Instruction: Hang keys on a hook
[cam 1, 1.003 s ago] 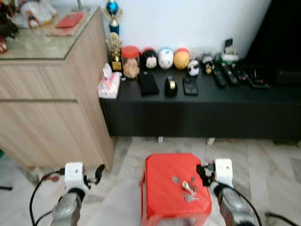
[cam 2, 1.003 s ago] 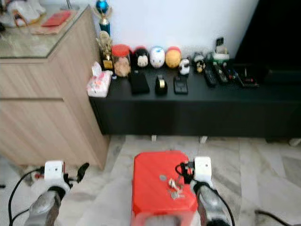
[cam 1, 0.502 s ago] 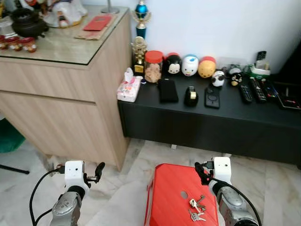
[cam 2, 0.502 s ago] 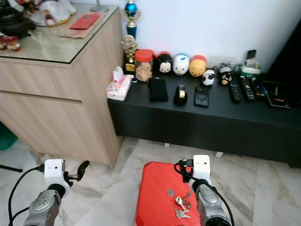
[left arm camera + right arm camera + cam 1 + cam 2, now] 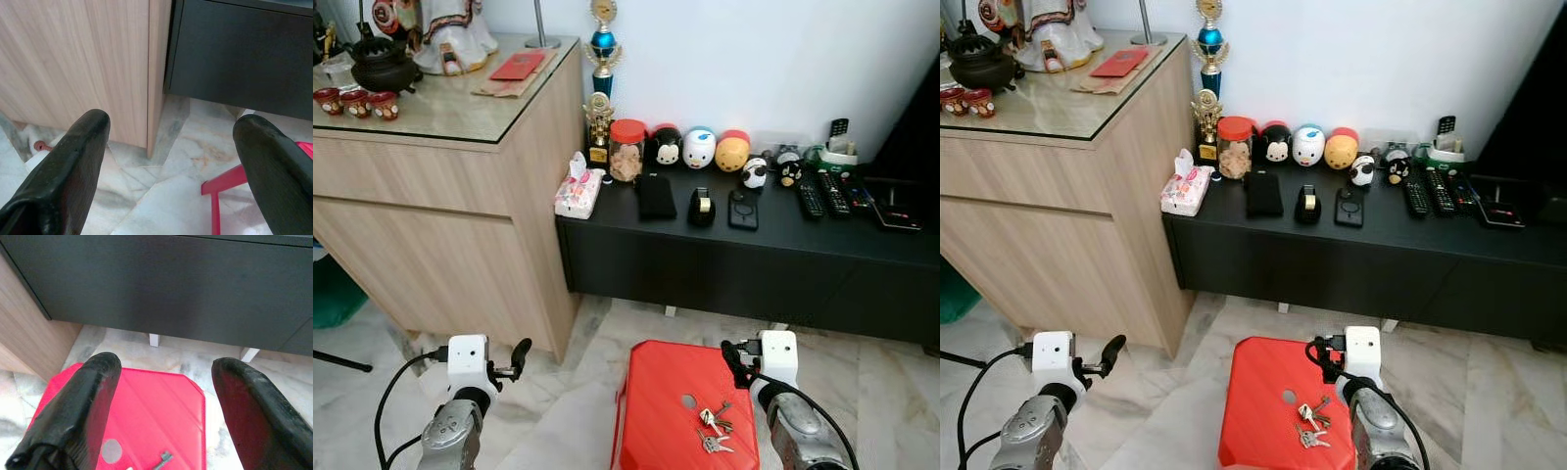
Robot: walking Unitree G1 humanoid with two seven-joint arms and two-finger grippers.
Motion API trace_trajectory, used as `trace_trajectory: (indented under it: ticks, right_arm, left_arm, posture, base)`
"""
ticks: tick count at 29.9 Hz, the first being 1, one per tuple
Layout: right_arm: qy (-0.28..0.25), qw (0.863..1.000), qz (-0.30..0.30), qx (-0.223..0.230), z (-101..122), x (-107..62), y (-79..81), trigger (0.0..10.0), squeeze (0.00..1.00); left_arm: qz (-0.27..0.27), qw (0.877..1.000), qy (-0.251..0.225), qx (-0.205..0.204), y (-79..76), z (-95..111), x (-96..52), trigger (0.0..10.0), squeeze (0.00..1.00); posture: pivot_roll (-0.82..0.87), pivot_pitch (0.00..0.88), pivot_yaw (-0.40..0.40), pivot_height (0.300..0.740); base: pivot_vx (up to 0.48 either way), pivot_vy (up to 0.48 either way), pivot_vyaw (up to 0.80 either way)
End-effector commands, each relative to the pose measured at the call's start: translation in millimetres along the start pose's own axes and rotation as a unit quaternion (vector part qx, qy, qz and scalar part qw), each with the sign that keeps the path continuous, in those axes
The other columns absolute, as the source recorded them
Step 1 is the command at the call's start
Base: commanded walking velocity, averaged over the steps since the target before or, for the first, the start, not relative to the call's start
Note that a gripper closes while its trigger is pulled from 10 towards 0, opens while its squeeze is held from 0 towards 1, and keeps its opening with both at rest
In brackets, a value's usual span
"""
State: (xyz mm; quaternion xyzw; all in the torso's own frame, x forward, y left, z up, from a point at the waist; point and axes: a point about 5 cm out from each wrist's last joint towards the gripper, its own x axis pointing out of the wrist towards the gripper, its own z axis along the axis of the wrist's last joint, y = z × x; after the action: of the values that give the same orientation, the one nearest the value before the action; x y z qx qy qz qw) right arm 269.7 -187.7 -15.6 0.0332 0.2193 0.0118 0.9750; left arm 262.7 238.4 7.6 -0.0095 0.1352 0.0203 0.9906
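A bunch of silver keys [image 5: 711, 429] lies on top of a red plastic stool [image 5: 658, 392] on the marble floor in front of me. One key tip [image 5: 164, 459] pokes into the right wrist view. My right gripper [image 5: 733, 353] hovers open just beyond the stool's far right corner, above and behind the keys, holding nothing. Over bare floor to the left of the stool, my left gripper [image 5: 519, 352] is open and empty too.
A low black console [image 5: 754, 235] against the white wall carries jars, toy figures, phones and remotes. Left of it stands a wooden cabinet [image 5: 431, 215] with a glass top, a tissue pack [image 5: 578, 188] beside it. A black screen [image 5: 915, 108] is at the far right.
The camera has tilted up and shifted, so more of the cabinet top and wall shows. Both grippers have moved and turned a little, and the keys lie in place on the stool.
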Motion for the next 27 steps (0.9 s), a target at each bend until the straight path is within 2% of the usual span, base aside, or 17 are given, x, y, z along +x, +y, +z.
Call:
trace_trajectory:
  ticks: [1,27]
  right_arm:
    - [-0.012,1.0,-0.006,0.003,3.7,0.2,-3.0,10.0,0.0]
    - [0.002,1.0,0.0,-0.021,0.6,0.1,-0.8,10.0,0.0]
  left_arm:
    - [-0.002,1.0,0.004,0.002,-0.4,-3.5,-1.9,10.0,0.0]
    - [-0.005,1.0,0.003,0.002,-1.0,-4.2,-2.9,10.0,0.0]
  posture:
    - [0.12,0.0,-0.037,0.74]
    - [0.13,0.0,-0.043,0.74]
  base:
    - [0.0,0.0,0.0]
    - [0.0,0.0,0.0]
